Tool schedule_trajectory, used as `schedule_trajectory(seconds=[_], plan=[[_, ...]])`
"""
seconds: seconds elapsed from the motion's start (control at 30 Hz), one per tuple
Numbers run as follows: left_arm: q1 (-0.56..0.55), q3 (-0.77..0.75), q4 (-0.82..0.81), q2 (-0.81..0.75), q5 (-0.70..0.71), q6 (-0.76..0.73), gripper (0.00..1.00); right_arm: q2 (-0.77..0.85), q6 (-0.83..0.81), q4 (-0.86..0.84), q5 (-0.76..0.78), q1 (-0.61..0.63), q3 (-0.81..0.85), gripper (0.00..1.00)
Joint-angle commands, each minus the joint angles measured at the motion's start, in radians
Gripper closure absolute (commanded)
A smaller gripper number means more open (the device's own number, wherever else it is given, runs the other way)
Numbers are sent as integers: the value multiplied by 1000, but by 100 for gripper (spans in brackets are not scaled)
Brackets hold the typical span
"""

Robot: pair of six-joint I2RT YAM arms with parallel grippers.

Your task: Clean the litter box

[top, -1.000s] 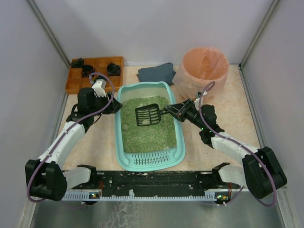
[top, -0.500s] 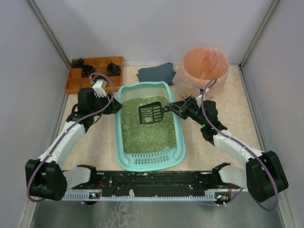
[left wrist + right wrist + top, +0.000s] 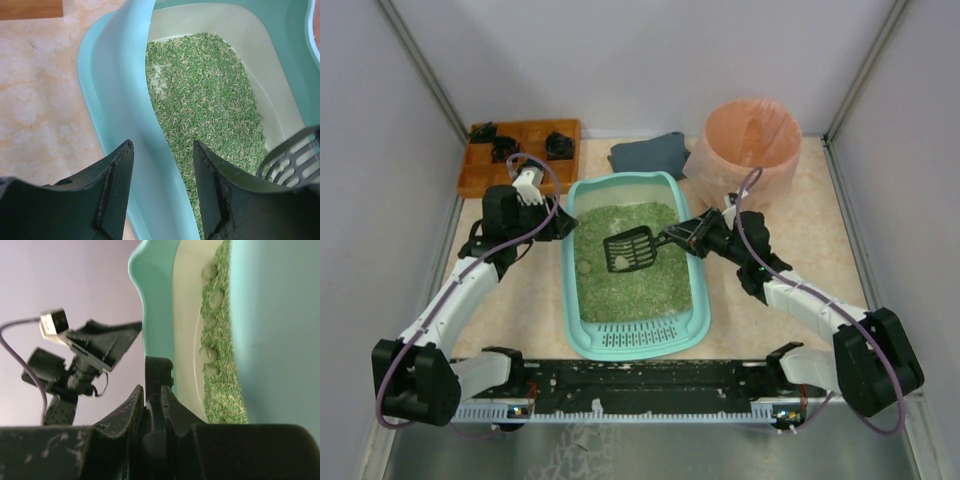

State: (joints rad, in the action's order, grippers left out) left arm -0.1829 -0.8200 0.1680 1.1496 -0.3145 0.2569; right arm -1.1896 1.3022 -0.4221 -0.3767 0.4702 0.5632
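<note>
The light teal litter box [image 3: 620, 181] holds green litter [image 3: 635, 285] with a few clumps [image 3: 585, 268]. My left gripper [image 3: 558, 222] straddles the box's left wall [image 3: 125, 100], one finger outside and one over the litter, part open. My right gripper [image 3: 685, 236] reaches over the right rim, shut on the handle [image 3: 159, 375] of a black slotted scoop [image 3: 630, 248]. The scoop's blade hangs tilted just over the litter in the upper middle of the box and also shows at the left wrist view's edge [image 3: 295, 160]. Clumps [image 3: 207, 354] lie along the litter.
A round bin lined with a pink bag [image 3: 748, 145] stands behind the box at the right. A dark grey cloth [image 3: 650, 155] lies at the back. A brown wooden tray [image 3: 480, 180] with black pieces sits at the back left. Enclosure walls close in both sides.
The scoop first drifted up and right, then came back left and lower toward the litter. The left gripper has stayed over the box wall.
</note>
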Motion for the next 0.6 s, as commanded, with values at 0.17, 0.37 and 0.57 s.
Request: schedule_trajectory(seconds=[0.17, 0.37, 0.57], plan=[[7, 31, 3, -52, 23, -16, 43, 8, 39, -66, -8, -14, 40, 100], [7, 36, 16, -61, 27, -19, 43, 41, 37, -39, 19, -36, 52, 100], [7, 37, 16, -64, 30, -18, 42, 75, -30, 117, 41, -69, 171, 100]])
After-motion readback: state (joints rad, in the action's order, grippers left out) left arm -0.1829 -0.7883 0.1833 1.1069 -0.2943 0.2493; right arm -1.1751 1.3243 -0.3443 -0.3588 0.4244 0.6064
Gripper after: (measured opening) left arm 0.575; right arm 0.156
